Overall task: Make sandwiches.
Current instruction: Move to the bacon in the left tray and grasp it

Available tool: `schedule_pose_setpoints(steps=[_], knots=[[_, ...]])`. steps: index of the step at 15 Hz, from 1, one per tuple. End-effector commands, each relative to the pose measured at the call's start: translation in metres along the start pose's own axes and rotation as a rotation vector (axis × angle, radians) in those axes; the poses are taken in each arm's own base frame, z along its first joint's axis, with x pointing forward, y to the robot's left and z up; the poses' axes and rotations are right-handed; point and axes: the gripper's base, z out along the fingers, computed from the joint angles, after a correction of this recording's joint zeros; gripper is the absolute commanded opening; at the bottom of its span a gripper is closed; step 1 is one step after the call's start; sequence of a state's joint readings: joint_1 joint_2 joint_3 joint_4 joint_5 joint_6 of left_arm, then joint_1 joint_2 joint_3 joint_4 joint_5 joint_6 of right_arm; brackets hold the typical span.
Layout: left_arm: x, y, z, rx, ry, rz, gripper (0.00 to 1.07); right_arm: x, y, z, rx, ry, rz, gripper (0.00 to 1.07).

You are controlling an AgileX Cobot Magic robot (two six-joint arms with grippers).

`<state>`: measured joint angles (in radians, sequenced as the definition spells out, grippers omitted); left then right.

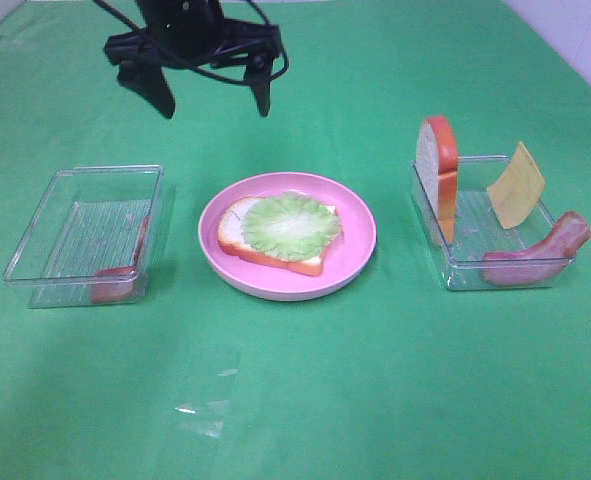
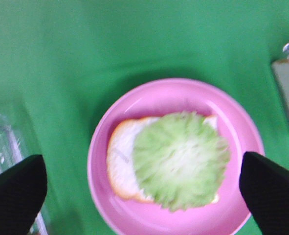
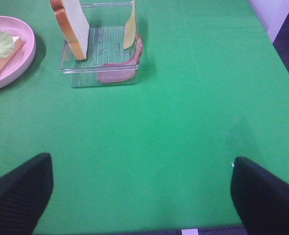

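Observation:
A white bread slice (image 1: 237, 228) with orange-brown crust lies on the pink plate (image 1: 360, 215), with a green lettuce leaf (image 1: 290, 224) on top. My left gripper (image 1: 212, 98) hangs open and empty above and behind the plate. In the left wrist view its fingers (image 2: 14, 191) stand wide on either side of the lettuce (image 2: 181, 159). A second bread slice (image 1: 438, 170) stands upright in the right tray (image 1: 475, 275), next to a yellow cheese square (image 1: 516, 185) and a bacon strip (image 1: 535, 255). My right gripper (image 3: 139, 196) is open and empty over bare cloth, short of that tray (image 3: 85, 78).
A clear tray (image 1: 75, 215) left of the plate holds a bacon strip (image 1: 120, 280) along its near right side. A scrap of clear film (image 1: 200, 410) lies on the green cloth in front. The cloth ends at the right edge (image 3: 281, 39).

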<state>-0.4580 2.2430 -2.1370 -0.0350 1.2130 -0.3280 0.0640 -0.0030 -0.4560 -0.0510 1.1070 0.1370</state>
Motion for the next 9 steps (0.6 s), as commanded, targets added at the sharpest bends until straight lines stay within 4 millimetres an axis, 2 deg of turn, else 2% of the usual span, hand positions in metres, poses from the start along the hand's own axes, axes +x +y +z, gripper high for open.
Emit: schedule_pose_setpoints(steps=[1, 5, 9], knots=[[0.05, 0.021, 0.005, -0.146, 0.23, -0.105, 1.01, 0.002, 0.0, -0.001, 0.002, -0.019, -0.002, 0.96], [0.079, 0.038, 0.024, -0.247, 0.342, -0.085, 1.01, 0.002, 0.0, -0.001, 0.002, -0.019, -0.002, 0.96], [0.083, 0.041, 0.033, -0.265, 0.329, -0.115, 1.01, 0.002, 0.0, -0.001, 0.002, -0.019, -0.002, 0.96]])
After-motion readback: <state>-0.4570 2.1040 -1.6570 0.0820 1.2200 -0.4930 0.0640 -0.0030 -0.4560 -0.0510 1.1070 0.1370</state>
